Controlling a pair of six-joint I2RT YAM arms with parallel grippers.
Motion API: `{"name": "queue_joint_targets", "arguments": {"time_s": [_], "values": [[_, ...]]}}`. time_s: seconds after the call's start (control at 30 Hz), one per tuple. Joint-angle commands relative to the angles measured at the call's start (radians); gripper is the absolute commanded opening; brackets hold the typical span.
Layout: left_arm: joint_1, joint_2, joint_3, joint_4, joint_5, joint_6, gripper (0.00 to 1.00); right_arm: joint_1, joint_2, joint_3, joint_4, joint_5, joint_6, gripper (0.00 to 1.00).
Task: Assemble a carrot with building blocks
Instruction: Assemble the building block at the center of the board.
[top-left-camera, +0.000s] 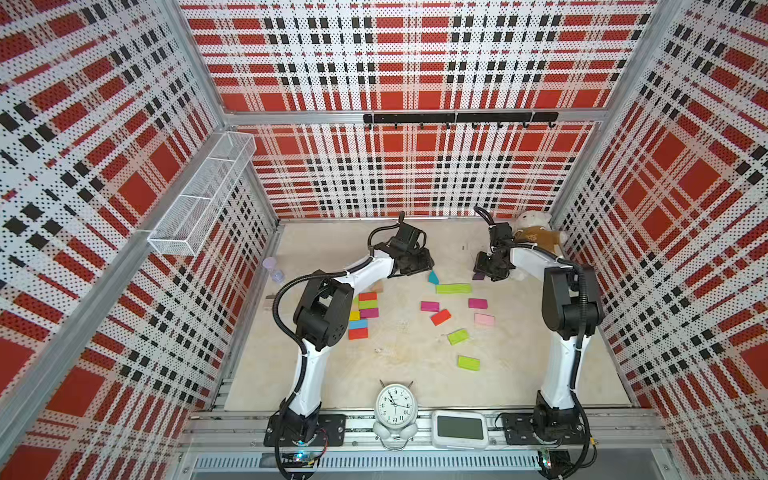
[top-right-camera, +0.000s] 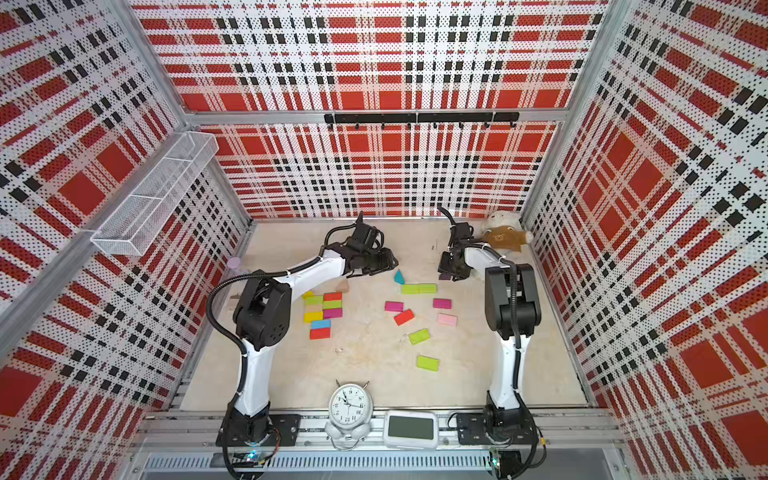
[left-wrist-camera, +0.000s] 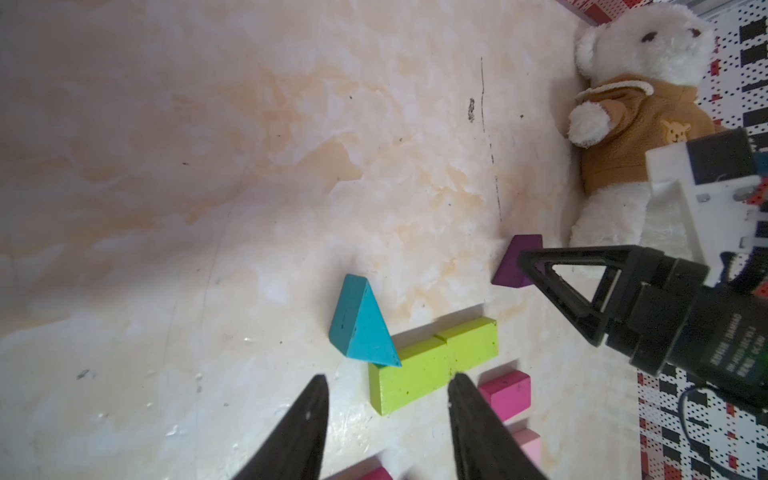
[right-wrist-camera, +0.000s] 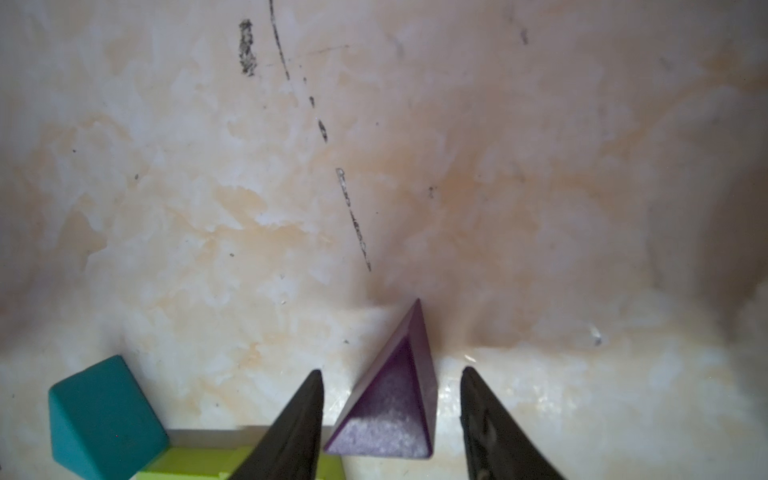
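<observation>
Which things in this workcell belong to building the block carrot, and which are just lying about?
For the job: teal wedge; purple wedge; lime pair laid end to end; loose red block; pink block; tight block cluster.

Lying about: teddy bear; alarm clock; white screen device; wire basket; hook rail.

Red-black-white plaid perforated walls (top-left-camera: 374, 62) on three sides. Cream marbled floor (top-left-camera: 407, 353), scuffed. Black hook rail (top-left-camera: 457, 117) 12 o'clock; mesh basket (top-left-camera: 199, 199) 10 o'clock. Even light.
</observation>
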Motion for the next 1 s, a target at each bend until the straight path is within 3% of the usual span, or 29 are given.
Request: {"name": "queue_joint_targets", "arguments": {"time_s": [0.0,0.6,0.77,0.97], "values": [[0.007,-0.039,-0.018,0.03,0.011,-0.004,0.51,0.025,0.02,0.034,0.013,-0.009,0.009,0.49],[-0.002,-0.07,-0.034,0.034,0.023,0.01,0.51,0.054,0.01,0.024,0.009,-0.017,0.021,0.41],[-0.042,-0.042,0.064,-0.029,0.018,0.045,0.51,0.054,-0.048,-0.003,0.015,-0.027,0.02,0.41],[-0.097,0.098,0.279,-0.101,0.033,0.048,0.5,0.046,-0.145,-0.055,0.039,-0.051,0.022,0.47]]}}
